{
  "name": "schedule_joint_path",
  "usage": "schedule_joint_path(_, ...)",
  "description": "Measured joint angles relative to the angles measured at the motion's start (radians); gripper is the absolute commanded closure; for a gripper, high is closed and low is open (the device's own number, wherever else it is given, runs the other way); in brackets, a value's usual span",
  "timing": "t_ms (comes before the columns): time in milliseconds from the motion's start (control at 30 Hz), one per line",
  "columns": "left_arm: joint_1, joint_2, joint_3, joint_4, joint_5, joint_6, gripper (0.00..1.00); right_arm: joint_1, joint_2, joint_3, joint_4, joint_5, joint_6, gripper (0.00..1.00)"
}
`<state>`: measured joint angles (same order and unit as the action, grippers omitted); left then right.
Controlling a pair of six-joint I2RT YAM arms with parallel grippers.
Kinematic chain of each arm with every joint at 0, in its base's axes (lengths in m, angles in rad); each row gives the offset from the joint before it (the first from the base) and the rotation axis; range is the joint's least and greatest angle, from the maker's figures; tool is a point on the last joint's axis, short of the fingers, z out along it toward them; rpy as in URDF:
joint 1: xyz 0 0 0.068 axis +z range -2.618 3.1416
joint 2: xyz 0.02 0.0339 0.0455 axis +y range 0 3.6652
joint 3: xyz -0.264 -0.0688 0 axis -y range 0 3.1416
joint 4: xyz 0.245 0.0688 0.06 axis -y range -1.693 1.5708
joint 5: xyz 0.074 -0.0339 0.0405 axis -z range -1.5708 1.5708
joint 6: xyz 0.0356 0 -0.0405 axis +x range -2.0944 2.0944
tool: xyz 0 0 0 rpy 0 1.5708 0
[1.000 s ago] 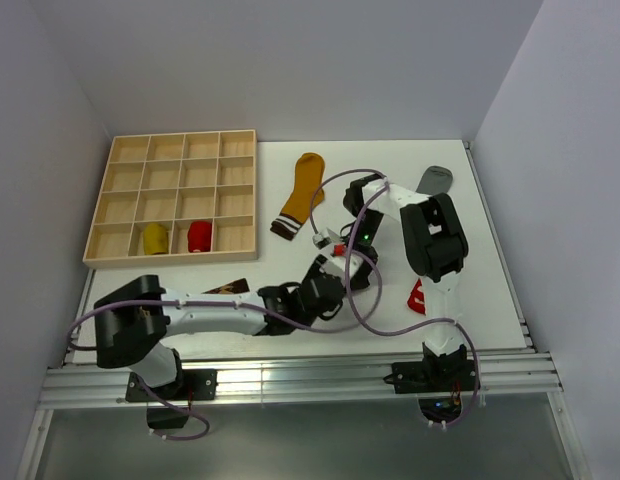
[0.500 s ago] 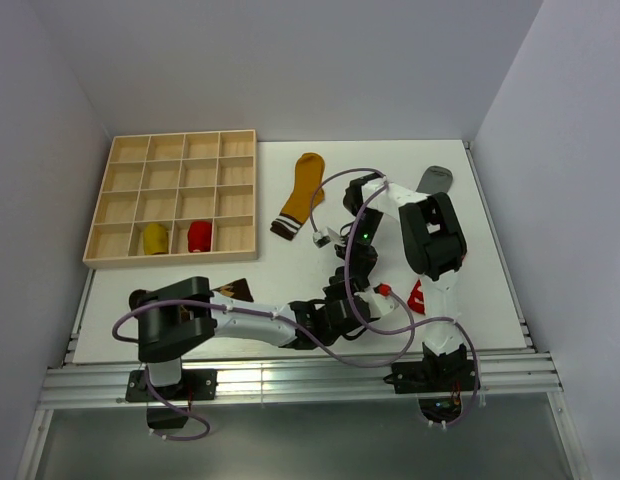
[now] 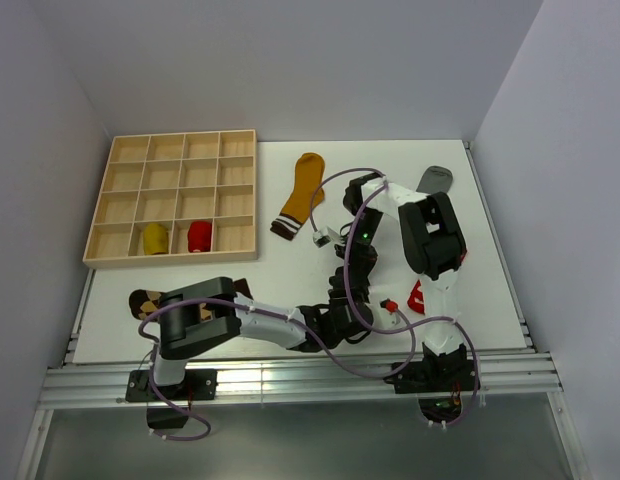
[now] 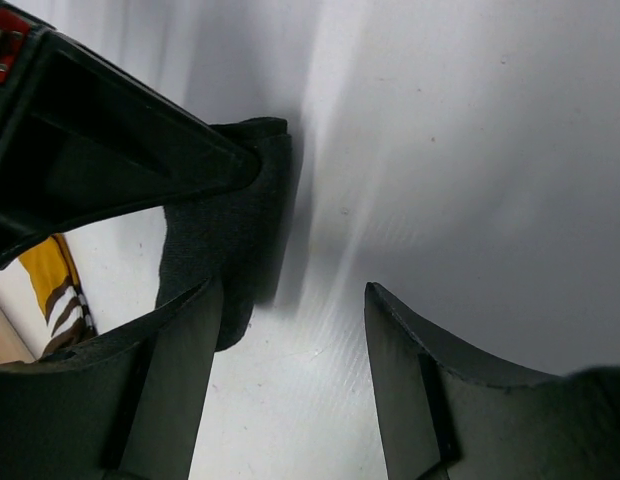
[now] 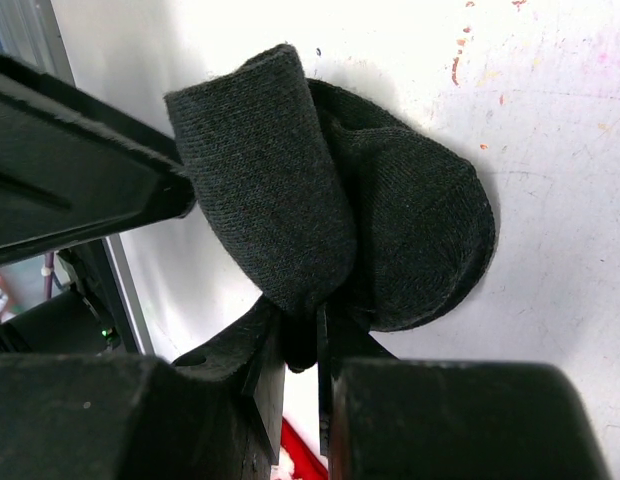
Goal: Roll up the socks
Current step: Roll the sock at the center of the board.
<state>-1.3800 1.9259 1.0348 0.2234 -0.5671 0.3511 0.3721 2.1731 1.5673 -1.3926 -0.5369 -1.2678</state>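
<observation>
Black sock (image 5: 390, 220) is pinched on the tabletop (image 5: 560, 130) by the right tool (image 5: 302, 335), while the left tool (image 4: 292, 295) is held open beside it.

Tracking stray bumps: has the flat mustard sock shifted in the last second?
No. The mustard sock sits unchanged just right of the wooden grid tray.

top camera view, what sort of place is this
Probably a robot lab cell: plain panels around a white table, left arm and right arm on an aluminium rail, a wooden grid tray holding a rolled yellow sock.
</observation>
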Motion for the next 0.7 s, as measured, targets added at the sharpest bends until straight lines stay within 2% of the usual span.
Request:
schedule_joint_path(433, 0.058, 0.034, 0.032, -0.003, 0.066, 0.055, 0.38, -0.006, 0.012, 0.017, -0.009, 0.009, 0.014, 0.98)
schedule_joint_path(700, 0.098, 0.050, 0.061, -0.011, 0.120, 0.054, 0.43, -0.012, 0.012, 0.019, -0.010, 0.021, 0.014, 0.98)
